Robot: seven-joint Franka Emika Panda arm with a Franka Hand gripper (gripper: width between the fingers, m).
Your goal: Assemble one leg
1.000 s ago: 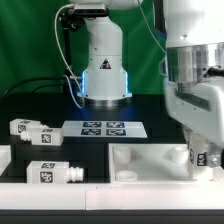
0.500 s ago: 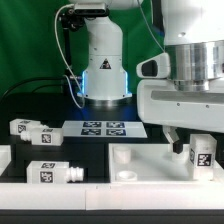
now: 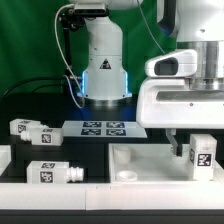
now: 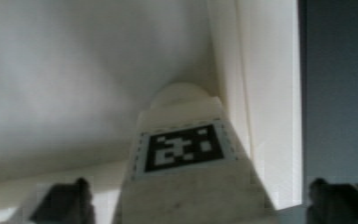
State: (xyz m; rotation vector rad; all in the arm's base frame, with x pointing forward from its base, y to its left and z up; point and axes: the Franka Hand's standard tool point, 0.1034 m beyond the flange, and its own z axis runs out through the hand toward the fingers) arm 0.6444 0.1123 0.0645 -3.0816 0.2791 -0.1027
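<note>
A leg [image 3: 204, 156], a stubby white post with a square tag, stands upright on the right corner of the white panel [image 3: 150, 160]. My gripper [image 3: 199, 148] straddles it from above, open, with one dark finger [image 3: 178, 148] showing beside it. In the wrist view the leg [image 4: 185, 120] rises between my gripper's [image 4: 202, 205] two dark fingertips [image 4: 64, 200], with a light gap on each side. Three more legs lie at the exterior view's left: two together [image 3: 28, 128] and one nearer the front [image 3: 52, 172].
The marker board [image 3: 104, 128] lies on the black table behind the panel. The robot base [image 3: 103, 70] stands at the back, with cables to its left. My arm's wide white hand fills the exterior view's right side.
My hand has turned about its axis. The leg's tag, already in view a second ago, still shows. The leg stays standing on the panel corner.
</note>
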